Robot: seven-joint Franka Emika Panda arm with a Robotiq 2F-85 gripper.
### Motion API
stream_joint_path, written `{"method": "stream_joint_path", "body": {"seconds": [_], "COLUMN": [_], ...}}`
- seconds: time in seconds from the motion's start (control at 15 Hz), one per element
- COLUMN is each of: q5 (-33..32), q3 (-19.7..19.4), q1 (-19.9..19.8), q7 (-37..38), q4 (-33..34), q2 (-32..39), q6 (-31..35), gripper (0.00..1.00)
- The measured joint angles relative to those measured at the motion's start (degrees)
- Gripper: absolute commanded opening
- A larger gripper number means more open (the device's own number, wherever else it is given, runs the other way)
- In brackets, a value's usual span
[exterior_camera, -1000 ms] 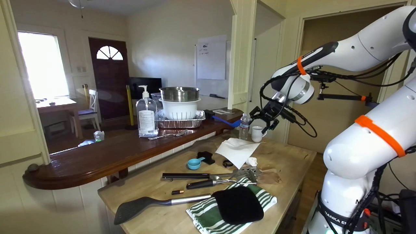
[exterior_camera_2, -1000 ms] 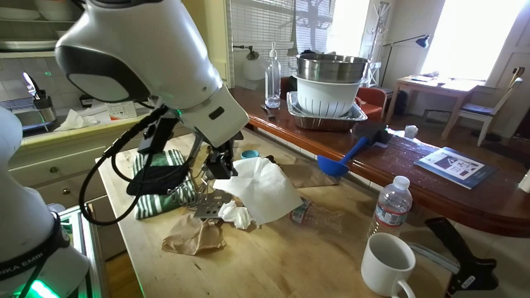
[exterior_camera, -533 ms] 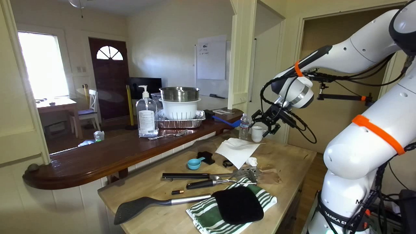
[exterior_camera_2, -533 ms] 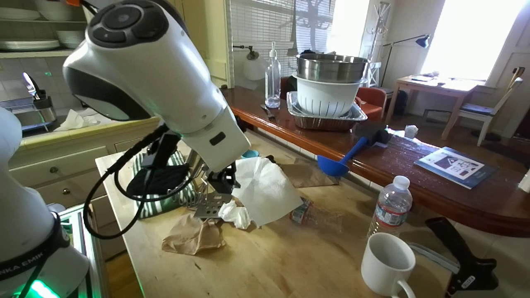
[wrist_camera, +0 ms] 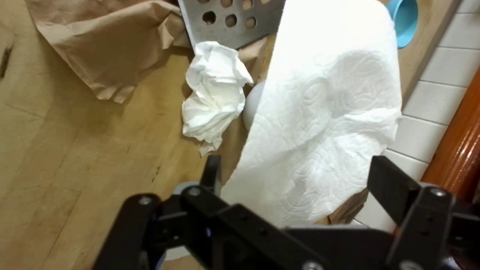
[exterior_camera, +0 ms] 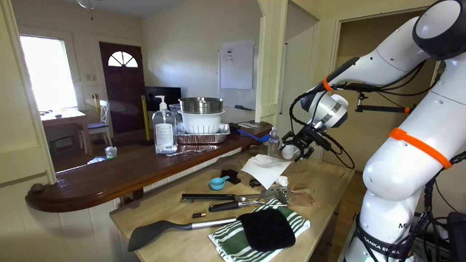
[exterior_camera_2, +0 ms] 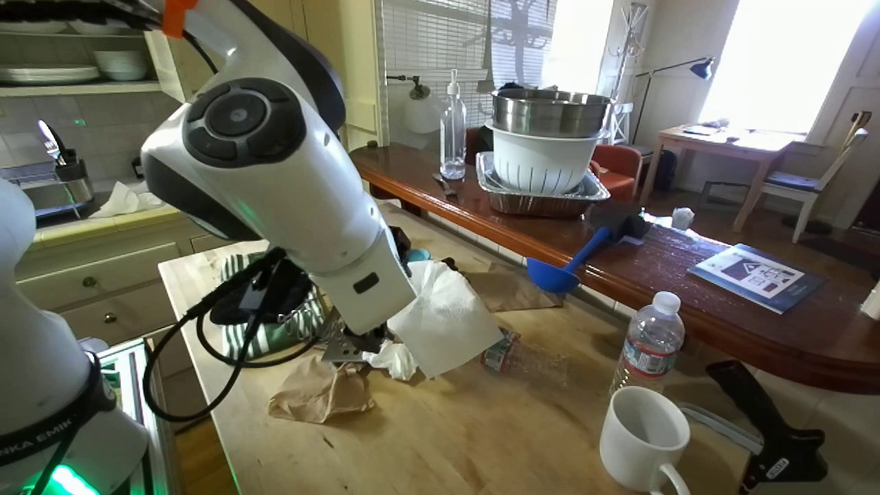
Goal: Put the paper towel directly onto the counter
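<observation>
The paper towel [exterior_camera: 266, 168], a thin creased white sheet, lies bulging over other things on the light tan counter [exterior_camera: 324, 178]. It also shows in the other views [exterior_camera_2: 447, 316] [wrist_camera: 318, 112]. In the wrist view a round pale object and brown paper peek out from under its edges. My gripper [wrist_camera: 294, 165] is open with nothing between its fingers. In that view the fingers frame the near part of the towel. In an exterior view the gripper [exterior_camera: 289, 154] hangs above the counter, right of the towel, in front of the mug. In another exterior view the wrist mostly hides it.
A small crumpled white paper [wrist_camera: 215, 93], brown paper [wrist_camera: 112, 41] and a perforated metal tool [wrist_camera: 232, 22] lie beside the towel. A clear bottle [exterior_camera_2: 526, 357] lies near it. A mug [exterior_camera_2: 636, 440] and upright bottle [exterior_camera_2: 650, 344] stand farther off. The dark raised bar top [exterior_camera_2: 687, 309] borders the counter.
My gripper has come down lower over the counter, and the arm has swung in with it. In an exterior view the wrist now covers part of the towel's edge. The objects have not moved.
</observation>
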Motion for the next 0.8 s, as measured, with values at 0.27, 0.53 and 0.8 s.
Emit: {"method": "stream_joint_path", "body": {"seconds": [0.27,0.53,0.8], "q5": [4.29,11.14,16.99], "q3": [-0.49,-2.46,-3.83], "q1": [0.77,3.17,4.97], "q7": [-2.39,-7.43,-11.44], "q4": [0.66,2.06,3.5], "q2": [3.55,6.25,9.27], "q6": [0.0,0.0,-0.11], "gripper": [1.0,1.0,0.58]}}
